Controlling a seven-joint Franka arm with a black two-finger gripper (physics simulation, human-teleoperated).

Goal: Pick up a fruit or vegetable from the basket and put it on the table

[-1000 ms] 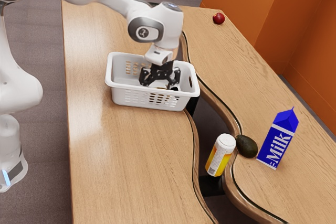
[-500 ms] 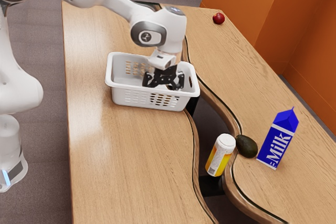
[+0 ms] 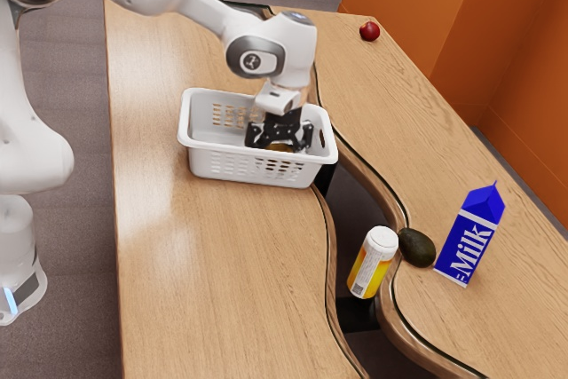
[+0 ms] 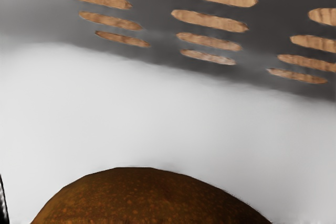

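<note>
The gripper [image 3: 280,142] is inside the white basket [image 3: 204,145], above one brownish fruit [image 4: 147,198]. Its fingers stand wide apart.

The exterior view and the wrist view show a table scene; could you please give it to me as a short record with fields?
container: white slotted basket on the wooden table
gripper: black gripper, lowered into the basket
item under the hand: rounded brown-orange item, in the basket
grasp: cannot be confirmed
red fruit: one, near the table's far end
avocado: one, between bottle and carton
bottle: yellow and white, white cap
carton: blue and white, reads "Milk"
task status: item not yet on the table
</note>
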